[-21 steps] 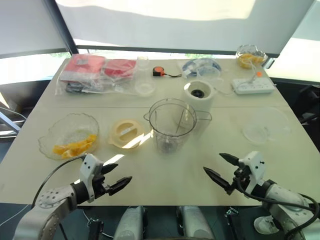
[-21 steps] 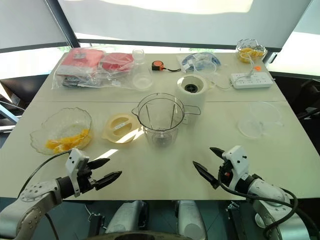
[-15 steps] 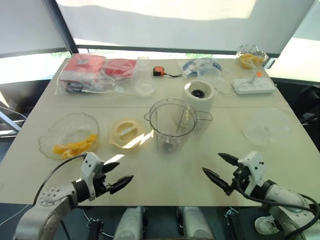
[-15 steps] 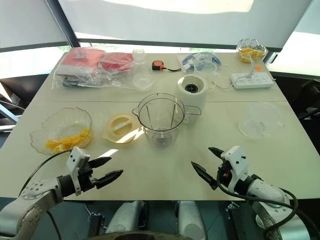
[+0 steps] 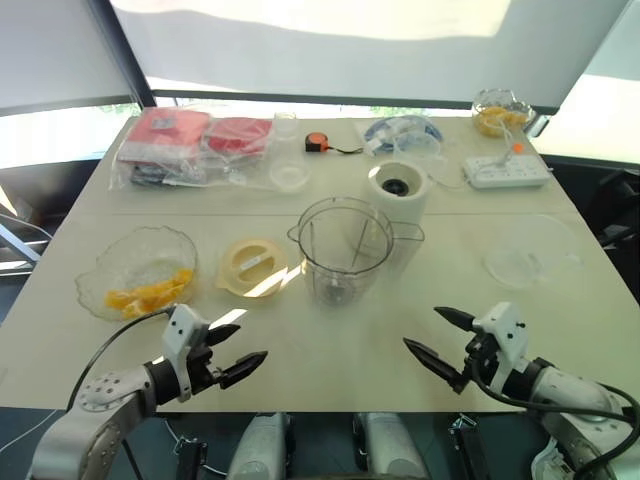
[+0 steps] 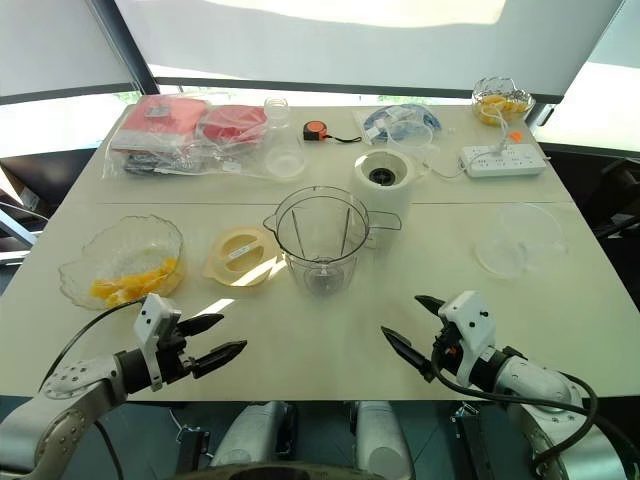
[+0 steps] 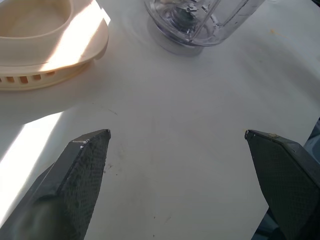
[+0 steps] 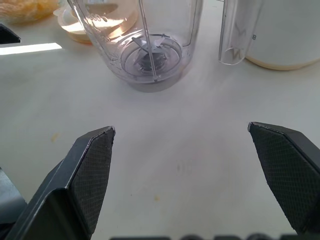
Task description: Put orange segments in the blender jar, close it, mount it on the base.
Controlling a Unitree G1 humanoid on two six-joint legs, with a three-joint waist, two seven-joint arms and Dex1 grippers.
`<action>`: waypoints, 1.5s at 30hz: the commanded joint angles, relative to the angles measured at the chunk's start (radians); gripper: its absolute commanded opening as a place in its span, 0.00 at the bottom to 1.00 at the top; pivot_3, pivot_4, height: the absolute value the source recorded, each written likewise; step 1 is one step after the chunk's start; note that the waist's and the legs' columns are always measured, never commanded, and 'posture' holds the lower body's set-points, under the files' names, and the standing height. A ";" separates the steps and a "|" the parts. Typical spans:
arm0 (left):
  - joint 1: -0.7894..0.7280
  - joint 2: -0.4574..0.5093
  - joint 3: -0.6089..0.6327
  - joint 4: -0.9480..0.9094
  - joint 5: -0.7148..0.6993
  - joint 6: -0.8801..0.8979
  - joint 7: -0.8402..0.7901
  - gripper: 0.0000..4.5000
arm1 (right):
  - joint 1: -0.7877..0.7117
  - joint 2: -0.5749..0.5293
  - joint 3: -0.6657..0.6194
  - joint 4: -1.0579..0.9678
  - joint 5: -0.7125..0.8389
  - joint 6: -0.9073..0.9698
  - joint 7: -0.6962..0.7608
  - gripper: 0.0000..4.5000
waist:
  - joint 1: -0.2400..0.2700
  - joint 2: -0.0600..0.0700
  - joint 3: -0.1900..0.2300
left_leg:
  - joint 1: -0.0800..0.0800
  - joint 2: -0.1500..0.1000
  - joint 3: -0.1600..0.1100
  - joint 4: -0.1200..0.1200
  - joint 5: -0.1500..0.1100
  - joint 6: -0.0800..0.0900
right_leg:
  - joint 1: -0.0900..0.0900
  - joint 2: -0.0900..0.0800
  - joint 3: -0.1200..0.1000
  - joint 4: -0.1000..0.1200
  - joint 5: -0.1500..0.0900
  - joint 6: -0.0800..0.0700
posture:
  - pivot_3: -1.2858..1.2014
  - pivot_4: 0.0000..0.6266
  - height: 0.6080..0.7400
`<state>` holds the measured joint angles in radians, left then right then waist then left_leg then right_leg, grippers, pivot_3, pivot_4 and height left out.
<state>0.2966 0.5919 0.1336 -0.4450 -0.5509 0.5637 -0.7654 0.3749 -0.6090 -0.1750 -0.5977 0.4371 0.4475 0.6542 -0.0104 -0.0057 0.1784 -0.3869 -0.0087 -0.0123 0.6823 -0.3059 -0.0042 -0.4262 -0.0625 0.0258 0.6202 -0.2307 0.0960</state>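
Note:
The clear blender jar point(image 5: 345, 250) stands upright and open in the middle of the table, with nothing inside it. Its cream lid point(image 5: 252, 266) lies flat just to its left. The white base point(image 5: 397, 190) stands behind the jar to the right. A glass bowl point(image 5: 138, 272) with orange segments point(image 5: 147, 295) sits at the left. My left gripper point(image 5: 232, 346) hovers open near the front edge, below the lid. My right gripper point(image 5: 440, 335) hovers open at the front right. Both hold nothing. The jar's blades point(image 8: 148, 52) are in the right wrist view.
Red packets in plastic bags point(image 5: 190, 145), a small glass point(image 5: 286, 125), an orange tape measure point(image 5: 317, 142), a blue-rimmed item point(image 5: 400, 131), a power strip point(image 5: 505, 170) and a second bowl of fruit point(image 5: 500, 111) line the back. A clear empty dish point(image 5: 532, 252) sits at the right.
Both grippers stay open near the front edge; the right one has drifted very slightly left. Nothing on the table has moved.

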 commanded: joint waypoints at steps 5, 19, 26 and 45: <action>-0.026 0.033 0.003 -0.031 0.009 -0.011 -0.010 1.00 | -0.027 -0.021 -0.006 -0.056 0.024 0.027 0.009 1.00 | 0.000 0.000 0.000 | 0.000 0.000 0.000 0.000 0.000 0.000 | 0.000 0.000 0.000 0.000 0.000 0.000 | 0.52 0.24 1.00; -0.441 0.556 0.164 0.321 0.062 0.015 -0.254 1.00 | -0.216 -0.231 -0.042 -0.172 0.393 0.399 0.097 1.00 | -0.007 -0.001 0.001 | -0.001 0.002 0.001 0.000 -0.001 0.002 | -0.001 0.006 -0.001 -0.002 0.001 -0.001 | 0.52 0.24 1.00; -0.477 0.655 0.011 0.639 0.284 -0.274 -0.413 1.00 | -0.197 -0.230 -0.035 -0.218 0.423 0.429 0.050 1.00 | 0.001 -0.001 0.001 | -0.003 0.002 0.002 -0.001 -0.001 0.002 | -0.003 0.005 -0.001 -0.003 0.001 -0.001 | 0.52 0.24 1.00; -0.846 0.440 -0.277 1.120 0.608 -0.615 -0.462 1.00 | -0.131 -0.216 -0.022 -0.251 0.384 0.408 -0.028 1.00 | 0.020 -0.007 -0.001 | -0.003 0.002 0.004 0.001 -0.001 0.002 | -0.003 0.004 -0.001 -0.001 0.004 0.003 | 0.52 0.24 1.00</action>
<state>-0.5294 1.0249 -0.1449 0.6762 0.0537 -0.0627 -1.2074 0.2391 -0.8333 -0.1715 -0.8073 0.8076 0.8671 0.6364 0.0101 -0.0128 0.1770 -0.3901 -0.0068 -0.0082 0.6835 -0.3071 -0.0018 -0.4289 -0.0588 0.0245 0.6192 -0.2266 0.0992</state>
